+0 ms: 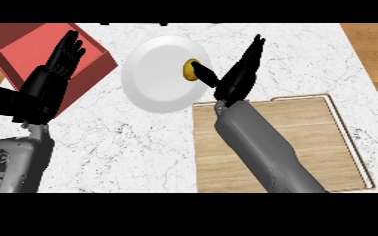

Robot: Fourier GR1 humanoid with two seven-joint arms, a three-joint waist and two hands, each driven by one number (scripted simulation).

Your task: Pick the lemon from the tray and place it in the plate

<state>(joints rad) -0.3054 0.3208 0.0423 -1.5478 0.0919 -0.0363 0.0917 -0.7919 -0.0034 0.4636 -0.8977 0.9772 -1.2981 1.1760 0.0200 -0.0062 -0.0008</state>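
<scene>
The lemon (191,70) lies on the white plate (159,75); the right robot hand (238,77) is open beside it, thumb touching it.

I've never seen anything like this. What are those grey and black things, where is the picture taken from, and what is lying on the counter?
You are looking steeply down from the robot's own head at a white marble counter. The two grey shapes rising from the bottom are its forearms, each ending in a black robot hand. The left robot hand is open, fingers up, resting over a red box at the left. The right robot hand is over the right edge of a white plate; its thumb touches a yellow lemon lying on the plate's right edge, while its fingers point straight up, so it does not look gripped. At lower right lies a wooden tray, partly hidden by the right forearm.
</scene>
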